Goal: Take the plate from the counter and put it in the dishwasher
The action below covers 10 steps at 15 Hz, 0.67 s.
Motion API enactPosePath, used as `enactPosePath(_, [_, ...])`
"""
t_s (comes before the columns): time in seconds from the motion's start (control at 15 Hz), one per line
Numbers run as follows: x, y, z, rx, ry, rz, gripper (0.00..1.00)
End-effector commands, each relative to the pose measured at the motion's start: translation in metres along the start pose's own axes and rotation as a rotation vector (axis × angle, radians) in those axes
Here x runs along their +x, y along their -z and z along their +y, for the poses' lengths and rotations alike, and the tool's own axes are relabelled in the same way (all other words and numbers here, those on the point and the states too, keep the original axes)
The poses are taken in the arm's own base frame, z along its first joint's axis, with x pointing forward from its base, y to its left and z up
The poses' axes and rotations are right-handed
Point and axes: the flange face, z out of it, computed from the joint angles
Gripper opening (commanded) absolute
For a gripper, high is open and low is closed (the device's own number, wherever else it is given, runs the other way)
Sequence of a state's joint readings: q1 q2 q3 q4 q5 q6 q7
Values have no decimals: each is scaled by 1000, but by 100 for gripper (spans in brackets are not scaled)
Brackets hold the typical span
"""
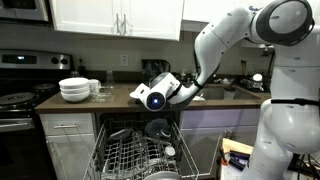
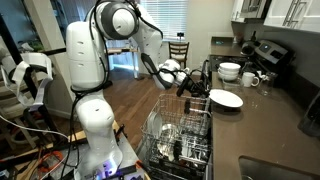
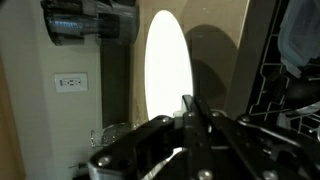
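Note:
The plate (image 2: 226, 99) is small, white and flat, and is held up over the counter's (image 2: 270, 130) front edge above the dishwasher (image 2: 180, 135). In the wrist view it shows as a bright oval (image 3: 168, 65). My gripper (image 2: 200, 90) is at the plate's near rim. In the wrist view its fingers (image 3: 190, 103) are pressed together over that rim, so it looks shut on the plate. In an exterior view the gripper (image 1: 168, 82) hides the plate. The dishwasher (image 1: 135, 155) stands open below with its wire racks pulled out.
A stack of deep white bowls (image 1: 75, 90) (image 2: 230, 70) and mugs (image 2: 250, 78) stand further along the counter (image 1: 115, 97). The black stove (image 1: 20, 100) lies beyond them. Dark dishes sit in the racks. A wall socket (image 3: 70, 82) shows in the wrist view.

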<state>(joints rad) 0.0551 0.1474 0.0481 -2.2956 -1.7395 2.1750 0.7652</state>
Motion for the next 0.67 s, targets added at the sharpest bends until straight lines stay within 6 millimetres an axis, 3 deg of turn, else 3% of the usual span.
enactPosePath(0.0, [-4, 16, 5, -98, -29, -15, 2])
enactPosePath(0.13, [-4, 20, 6, -87, -31, -23, 2])
enactPosePath(0.2, [2, 10, -5, -47, -9, -22, 4])
enactPosePath(0.6, [2, 14, -7, -49, -14, -24, 1])
